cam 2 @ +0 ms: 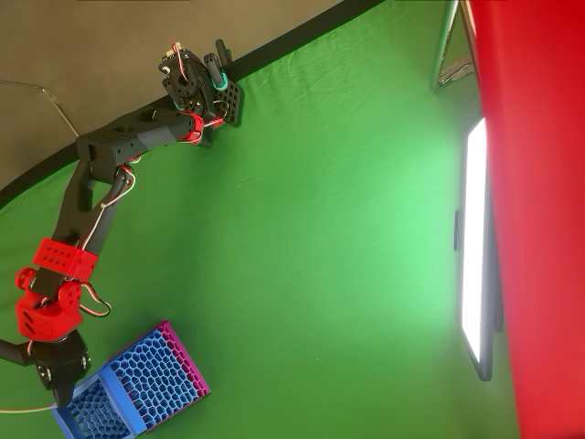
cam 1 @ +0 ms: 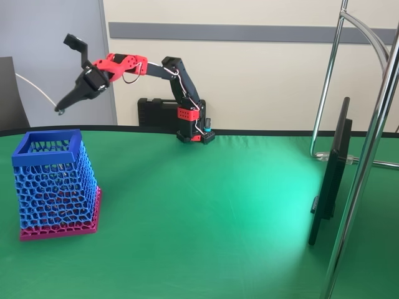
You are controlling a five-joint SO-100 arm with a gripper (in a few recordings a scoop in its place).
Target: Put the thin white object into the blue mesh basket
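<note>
The blue mesh basket (cam 1: 55, 180) stands upright on its magenta base at the left of the green table; in the overhead view the blue mesh basket (cam 2: 137, 386) sits at the bottom left. My gripper (cam 1: 63, 106) hangs in the air above the basket's opening, shut on the thin white object (cam 1: 36, 90). The strand sticks out up and to the left from the fingertips, its dark tip at the jaws. Seen from overhead, my gripper (cam 2: 62, 395) is above the basket's back rim, and the thin white object (cam 2: 23, 410) points left past the rim.
The arm's base (cam 1: 194, 128) is clamped at the table's far edge, with a black case (cam 1: 157, 112) behind it. A black flat panel (cam 1: 330, 177) and chrome stand tubes (cam 1: 368, 162) stand at the right. Green cloth (cam 1: 206, 212) lies open between basket and panel.
</note>
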